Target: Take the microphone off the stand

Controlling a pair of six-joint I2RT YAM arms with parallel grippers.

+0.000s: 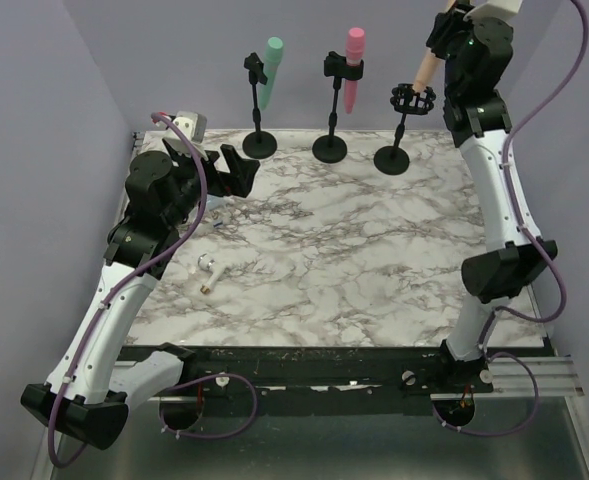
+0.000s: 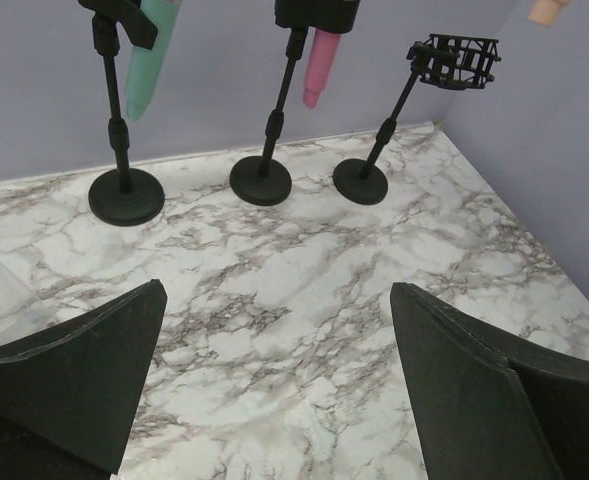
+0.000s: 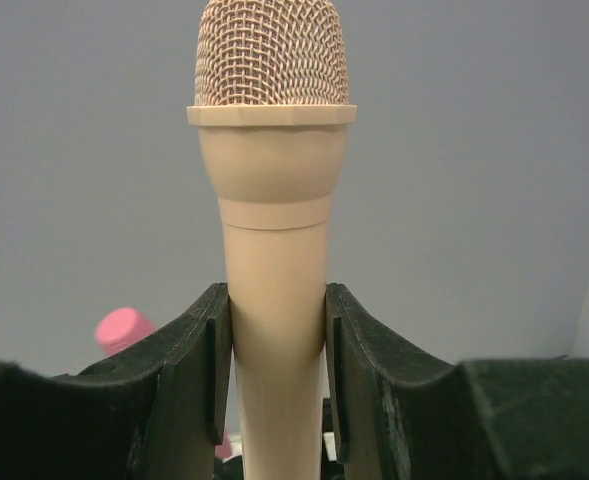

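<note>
Right pincer (image 3: 277,340) is pinching the beige microphone (image 3: 274,150) by its body, one finger (image 3: 199,370) pressed flat on each side, with the mesh head pointing up past the fingertips in the wrist view. From above, that arm reaches high over the far right corner of the surface (image 1: 354,250), and the beige microphone hangs up and to the right of the empty stand (image 1: 394,150). The ring-shaped cradle (image 2: 454,62) on that stand holds nothing, and the left wrist view shows the microphone's lower tip apart from it.

Left pincer (image 2: 274,380) is spread wide and holds nothing, hovering high over the far left part of the marble surface and facing the row of stands. The green microphone (image 1: 270,72) sits tilted in the left stand (image 1: 257,125), and the pink microphone (image 1: 355,65) sits in the middle stand (image 1: 331,125). All three round bases rest along the far edge, near one another.

A small white object (image 1: 209,266) lies on the surface near the left arm; it is too small to tell what it is.
</note>
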